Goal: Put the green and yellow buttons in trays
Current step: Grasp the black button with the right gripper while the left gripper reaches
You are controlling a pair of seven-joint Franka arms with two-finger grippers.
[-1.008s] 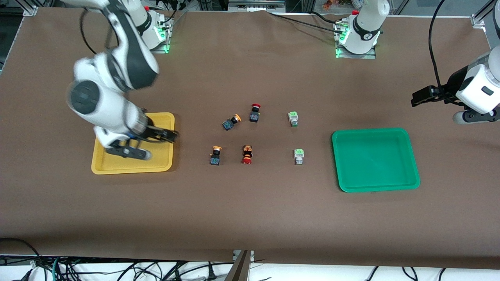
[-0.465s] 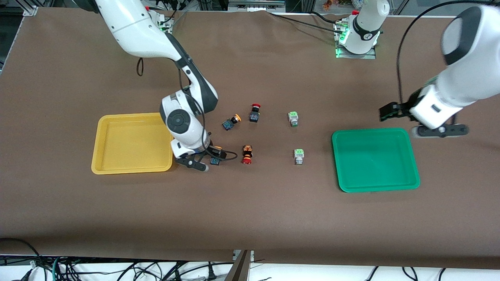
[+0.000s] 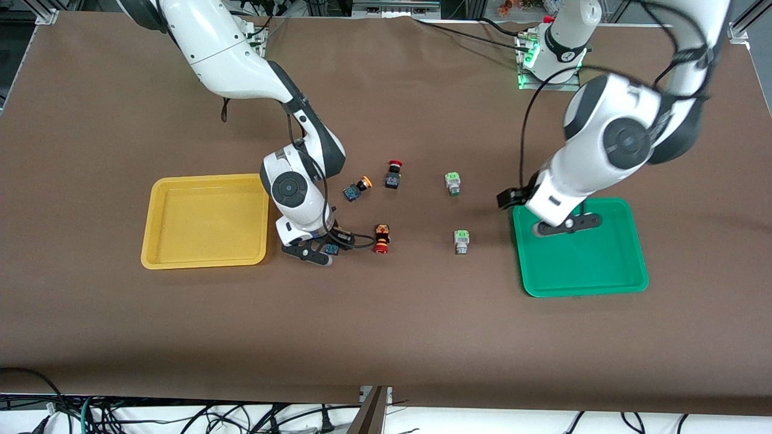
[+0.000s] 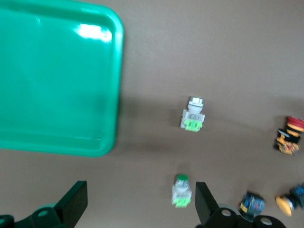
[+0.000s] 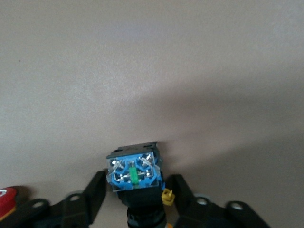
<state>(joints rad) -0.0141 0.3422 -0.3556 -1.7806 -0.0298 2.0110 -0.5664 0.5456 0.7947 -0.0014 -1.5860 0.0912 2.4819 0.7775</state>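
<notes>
The yellow tray lies toward the right arm's end, the green tray toward the left arm's end; the green tray also shows in the left wrist view. My right gripper is low at the table, open, its fingers either side of the nearer yellow-capped button, whose blue underside faces the right wrist camera, where the gripper straddles it. The other yellow-capped button lies farther back. Two pale green buttons lie on the table. My left gripper is wide open over the table beside the green tray's rim, with the farther green button near one finger.
Two red-capped dark buttons lie among the others; the nearer one sits just beside my right gripper and shows in the right wrist view. The nearer green button also shows in the left wrist view.
My right gripper has moved from over the yellow tray down to the nearer yellow-capped button. My left arm has swung in from the table's end to the green tray's rim.
</notes>
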